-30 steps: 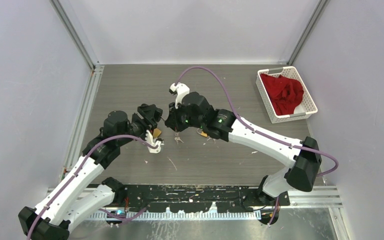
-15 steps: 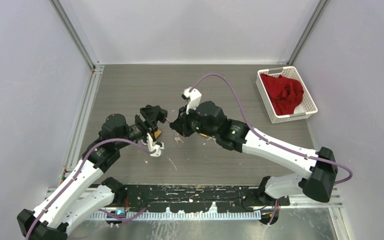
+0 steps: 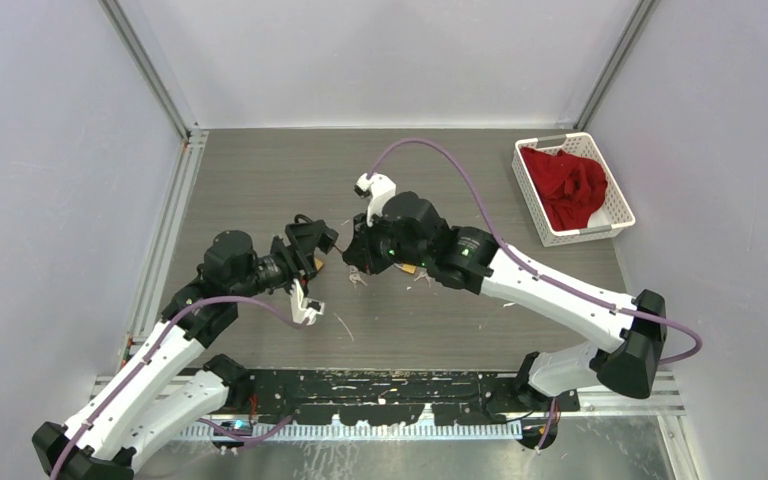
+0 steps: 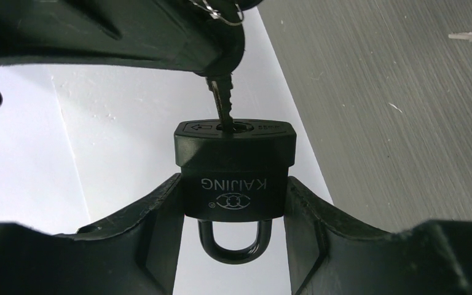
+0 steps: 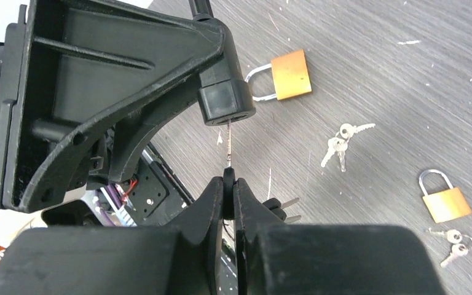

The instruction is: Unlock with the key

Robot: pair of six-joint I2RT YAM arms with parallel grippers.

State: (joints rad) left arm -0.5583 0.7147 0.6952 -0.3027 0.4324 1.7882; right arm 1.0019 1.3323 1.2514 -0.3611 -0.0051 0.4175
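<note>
Well, the black padlock (image 4: 235, 169) is up off the table (image 3: 260, 180), clamped by its sides between the fingers of the left gripper (image 4: 233, 206), with its keyway turned toward the other arm. The key (image 4: 223, 101) has its blade part-way into that keyway. The right gripper (image 5: 228, 184) is clenched on the key's bow. The shackle (image 4: 230, 243) looks seated on both legs, so I'd say nothing has opened yet.

What worries me is the turn. The key is held only by the flat faces of its bow, so it could slip between the pads. If the wrist twists off the keyway's axis, the blade may bind or bend. The lock body might also swivel in its clamp rather than release.

Only the left wrist camera shows the keyway and how deep the blade sits. The right wrist camera sees the key edge-on, along with one brass padlock (image 5: 291, 74), another by the far side, and loose keys (image 5: 341, 142) lying on the table. From overhead the key's blade shows in the gap between the grippers, and a basket (image 3: 615, 205) of red cloth (image 3: 568, 188) shows well apart at the far right.
</note>
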